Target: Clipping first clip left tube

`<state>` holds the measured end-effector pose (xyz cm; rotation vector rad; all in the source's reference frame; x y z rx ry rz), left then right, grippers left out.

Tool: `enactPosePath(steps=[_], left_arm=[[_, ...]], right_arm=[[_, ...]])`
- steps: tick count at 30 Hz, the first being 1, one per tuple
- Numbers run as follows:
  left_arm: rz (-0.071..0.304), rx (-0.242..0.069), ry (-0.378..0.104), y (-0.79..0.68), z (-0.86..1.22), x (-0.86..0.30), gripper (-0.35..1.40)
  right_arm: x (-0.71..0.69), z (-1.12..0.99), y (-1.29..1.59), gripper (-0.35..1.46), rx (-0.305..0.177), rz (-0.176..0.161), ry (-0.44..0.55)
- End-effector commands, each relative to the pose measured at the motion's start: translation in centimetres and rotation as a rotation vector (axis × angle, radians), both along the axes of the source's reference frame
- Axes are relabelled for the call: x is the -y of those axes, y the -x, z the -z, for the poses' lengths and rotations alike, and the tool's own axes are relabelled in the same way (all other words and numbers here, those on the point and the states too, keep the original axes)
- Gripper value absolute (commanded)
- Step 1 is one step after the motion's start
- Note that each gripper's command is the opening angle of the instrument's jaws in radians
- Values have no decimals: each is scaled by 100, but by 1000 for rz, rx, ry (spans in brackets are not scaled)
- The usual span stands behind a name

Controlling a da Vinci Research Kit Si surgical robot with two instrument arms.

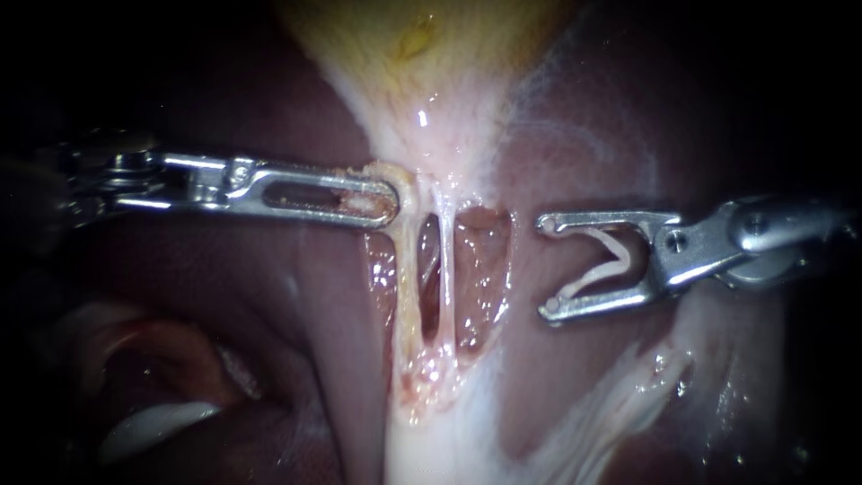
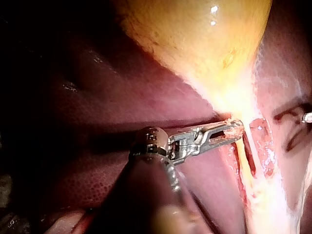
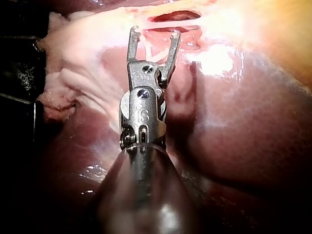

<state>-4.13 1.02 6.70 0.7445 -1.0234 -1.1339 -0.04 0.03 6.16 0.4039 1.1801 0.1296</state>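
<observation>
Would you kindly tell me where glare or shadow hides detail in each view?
Endoscope view: glints on the wet gallbladder neck; the left instrument fades into dark edges. Left wrist view: glare washes out tissue beside the tubes; the liver is shadowed. Right wrist view: glare ahead of the right instrument, which holds a clip.

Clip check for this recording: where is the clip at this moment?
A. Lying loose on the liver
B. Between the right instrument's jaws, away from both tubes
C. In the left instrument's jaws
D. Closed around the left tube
B: the white clip sits between the wide-standing jaws of the right instrument, off to the side of the tubes, and the left tube carries no clip yet.
</observation>
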Motion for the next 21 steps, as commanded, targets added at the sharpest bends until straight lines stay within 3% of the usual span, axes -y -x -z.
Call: enactPosePath(steps=[1,7,14,21], left_arm=[[0,0,-1,-1,1,0,-35],[-4,5,-12,-11,21,-6,-35],[20,7,-16,-36,67,-16,-35],[22,6,-9,-40,72,-11,-35]], right_arm=[[0,0,0,50,0,0,0],[0,0,-1,50,0,0,0],[0,0,-3,50,-2,3,-2],[0,1,-7,50,-2,1,-2]])
